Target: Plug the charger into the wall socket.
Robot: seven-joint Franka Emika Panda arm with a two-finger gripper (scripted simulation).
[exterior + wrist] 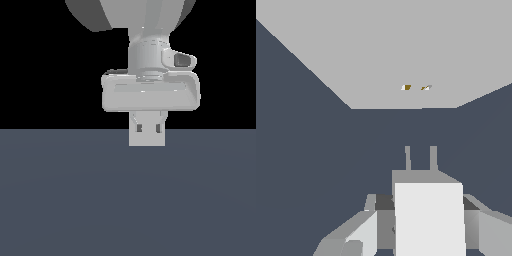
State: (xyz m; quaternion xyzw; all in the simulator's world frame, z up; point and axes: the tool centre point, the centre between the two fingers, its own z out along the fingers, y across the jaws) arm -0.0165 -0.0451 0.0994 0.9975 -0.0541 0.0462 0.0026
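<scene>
Dark slate surface [60, 200] beneath; gripper [148, 129] pinching charger [428, 215], prongs aimed at wall socket [381, 50], short of contact. Transport step; next needs aligning prongs with orange holes [416, 87].

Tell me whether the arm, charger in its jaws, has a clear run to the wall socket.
Probably yes. In the wrist view the charger points its two prongs toward the wall socket, whose two orange holes sit just ahead, with only bare floor between. Nothing blocks the path; alignment looks close, not certain.
</scene>
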